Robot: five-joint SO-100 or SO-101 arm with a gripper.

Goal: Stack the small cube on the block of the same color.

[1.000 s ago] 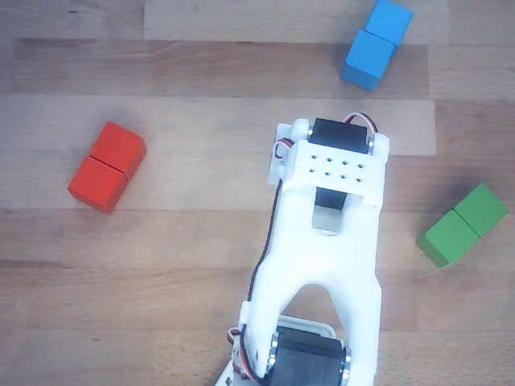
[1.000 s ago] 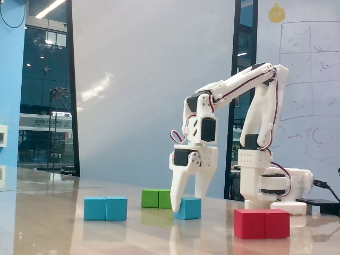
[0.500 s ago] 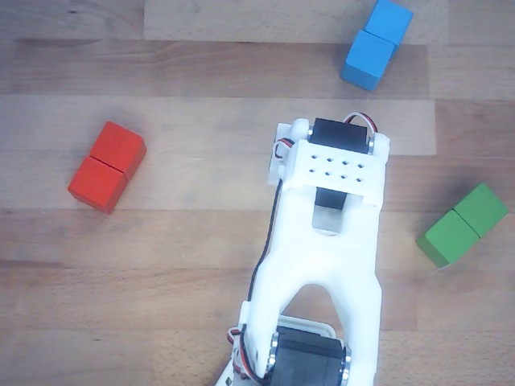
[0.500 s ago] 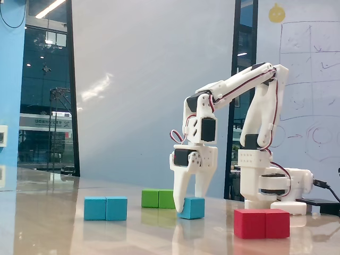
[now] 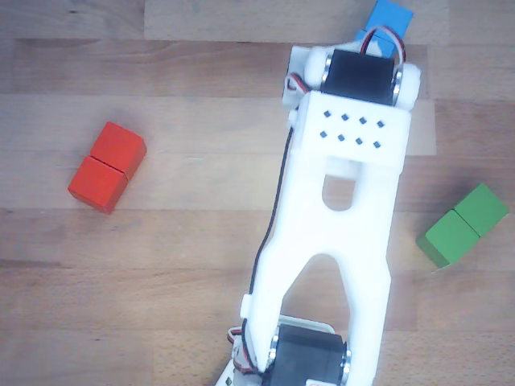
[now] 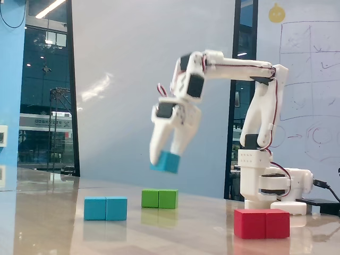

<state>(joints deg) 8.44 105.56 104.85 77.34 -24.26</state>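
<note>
In the fixed view my gripper is shut on the small cube, a light-blue cube held tilted in the air well above the table. The light-blue block lies on the table below and to the left of it. In the other view, which looks down from above, the white wrist hides the gripper and the small cube. It also covers most of the block, leaving only its far end showing at the top edge.
A green oblong block lies behind the held cube's spot. A red oblong block sits near the front. The arm's base stands at the right of the fixed view.
The gripper has lifted the small cube off the table and carried it up and left in the fixed view. Seen from above, the wrist has moved over the blue block.
</note>
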